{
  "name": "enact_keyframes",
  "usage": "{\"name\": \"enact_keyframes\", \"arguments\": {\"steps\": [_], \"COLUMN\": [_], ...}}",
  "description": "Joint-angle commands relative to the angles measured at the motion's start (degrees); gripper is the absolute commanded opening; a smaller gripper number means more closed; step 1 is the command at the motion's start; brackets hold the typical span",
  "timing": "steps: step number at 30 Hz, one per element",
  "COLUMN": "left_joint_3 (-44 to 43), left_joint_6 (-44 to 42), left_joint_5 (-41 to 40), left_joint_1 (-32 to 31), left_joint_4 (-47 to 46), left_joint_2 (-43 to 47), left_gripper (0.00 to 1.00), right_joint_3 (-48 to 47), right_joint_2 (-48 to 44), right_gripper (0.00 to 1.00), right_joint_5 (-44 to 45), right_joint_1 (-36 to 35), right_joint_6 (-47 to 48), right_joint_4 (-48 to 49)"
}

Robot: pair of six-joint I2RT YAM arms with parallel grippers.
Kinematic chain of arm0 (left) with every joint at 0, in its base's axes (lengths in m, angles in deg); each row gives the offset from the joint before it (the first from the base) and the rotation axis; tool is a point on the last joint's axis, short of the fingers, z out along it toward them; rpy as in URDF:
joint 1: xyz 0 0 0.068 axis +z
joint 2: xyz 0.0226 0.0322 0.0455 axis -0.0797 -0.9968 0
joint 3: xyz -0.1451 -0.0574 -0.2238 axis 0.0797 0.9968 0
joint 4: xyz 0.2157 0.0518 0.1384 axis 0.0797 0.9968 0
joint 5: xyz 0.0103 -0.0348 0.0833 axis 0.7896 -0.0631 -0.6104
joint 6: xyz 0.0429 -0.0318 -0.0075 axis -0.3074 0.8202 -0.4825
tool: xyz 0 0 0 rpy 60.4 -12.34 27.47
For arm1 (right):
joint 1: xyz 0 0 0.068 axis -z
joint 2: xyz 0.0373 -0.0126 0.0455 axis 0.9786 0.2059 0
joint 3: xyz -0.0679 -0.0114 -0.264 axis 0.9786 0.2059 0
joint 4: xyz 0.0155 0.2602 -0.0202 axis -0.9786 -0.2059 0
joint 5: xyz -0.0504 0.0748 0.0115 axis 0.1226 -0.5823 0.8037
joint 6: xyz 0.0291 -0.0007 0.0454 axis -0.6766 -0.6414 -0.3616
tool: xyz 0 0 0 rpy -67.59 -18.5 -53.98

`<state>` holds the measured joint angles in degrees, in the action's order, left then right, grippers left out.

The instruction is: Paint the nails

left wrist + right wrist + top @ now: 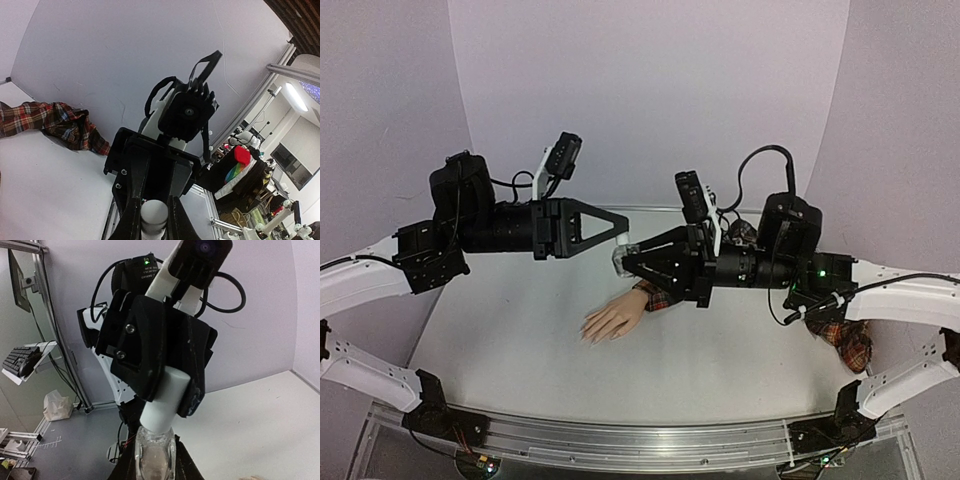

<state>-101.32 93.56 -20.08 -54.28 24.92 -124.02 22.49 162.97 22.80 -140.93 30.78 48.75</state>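
Observation:
The pale mannequin hand (615, 319) lies on the white table (520, 340), fingers pointing left; its nails are too small to make out. A red plaid sleeve (798, 258) runs from it to the right. Above the hand, both arms meet in mid-air. My right gripper (626, 263) is shut on a small clear bottle (154, 458), held up off the table. My left gripper (623, 238) is shut on the bottle's white cap (163, 403), which shows between its fingers (131, 220) in the left wrist view as the white cap (153, 214).
Lilac walls close the table at the back and sides. More plaid cloth (853, 347) lies bunched at the right, under the right arm. A metal rail (620, 440) runs along the near edge.

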Motion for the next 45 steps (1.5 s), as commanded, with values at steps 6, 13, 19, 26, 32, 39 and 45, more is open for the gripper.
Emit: {"name": "enact_keyframes", "arguments": {"steps": [6, 13, 19, 26, 32, 39, 45], "left_joint_3": [-4.5, -5.7, -6.1, -9.8, -14.1, -14.3, -14.4], "left_joint_6": [-1.8, -1.2, -0.3, -0.6, -1.7, -1.6, -2.3], "left_joint_5": [-17.1, -24.9, -24.4, -22.1, -18.3, -16.8, -17.3], "left_joint_1": [-0.7, -1.2, -1.0, -0.7, -0.6, -0.7, -0.6], "left_joint_4": [10.3, 14.8, 18.1, 23.0, 27.3, 27.3, 28.7], "left_joint_2": [-1.2, -3.2, -2.4, -2.2, -4.3, -5.0, -5.4], "left_gripper": [0.00, 0.06, 0.61, 0.70, 0.56, 0.42, 0.43], "right_joint_3": [-10.6, -14.5, -6.3, -2.4, -3.9, -5.1, -5.4], "right_joint_2": [6.6, 11.1, 5.3, 2.0, 2.6, 3.5, 3.8], "right_gripper": [0.00, 0.00, 0.00, 0.00, 0.00, 0.00, 0.00], "right_joint_5": [68.3, 75.0, 56.2, 46.1, 42.3, 42.2, 43.2], "right_joint_1": [-11.5, -13.3, -12.1, -10.1, -9.8, -9.8, -9.8], "right_joint_6": [14.2, 18.3, 20.3, 20.2, 20.1, 19.7, 19.8], "right_joint_4": [-4.0, -4.3, -2.6, -6.2, -9.6, -10.1, -10.2]}}
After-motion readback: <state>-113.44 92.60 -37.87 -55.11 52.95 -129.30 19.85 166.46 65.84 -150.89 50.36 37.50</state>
